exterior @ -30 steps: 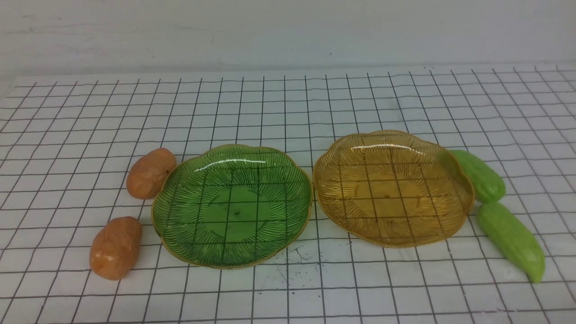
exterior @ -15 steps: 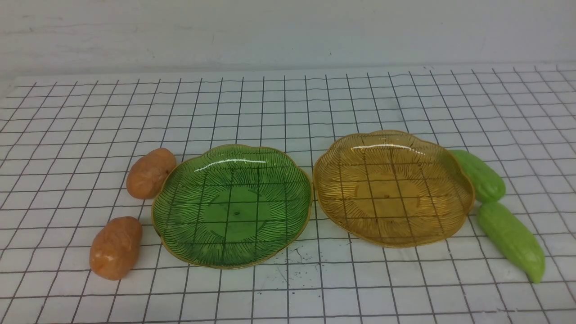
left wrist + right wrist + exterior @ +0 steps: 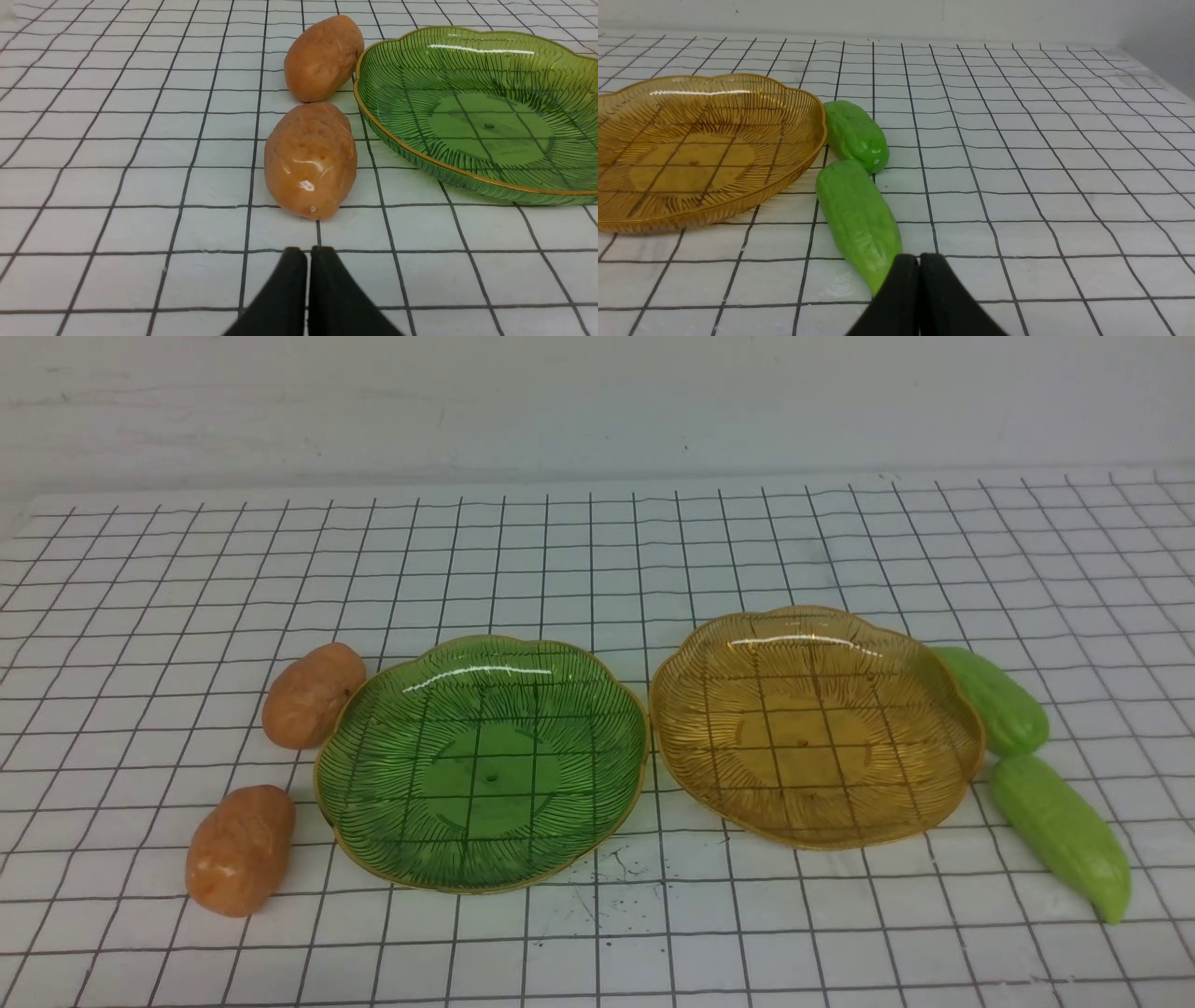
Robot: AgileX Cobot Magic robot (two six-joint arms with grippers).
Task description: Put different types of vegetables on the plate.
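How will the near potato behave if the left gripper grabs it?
The near potato looks glossy, so a grip may slip. Its rounded oval shape suggests it could roll if nudged sideways. It looks like a rigid moulded toy, likely keeping its shape.

green plate (image 3: 392,840) crowds far potato (image 3: 313,695), left free
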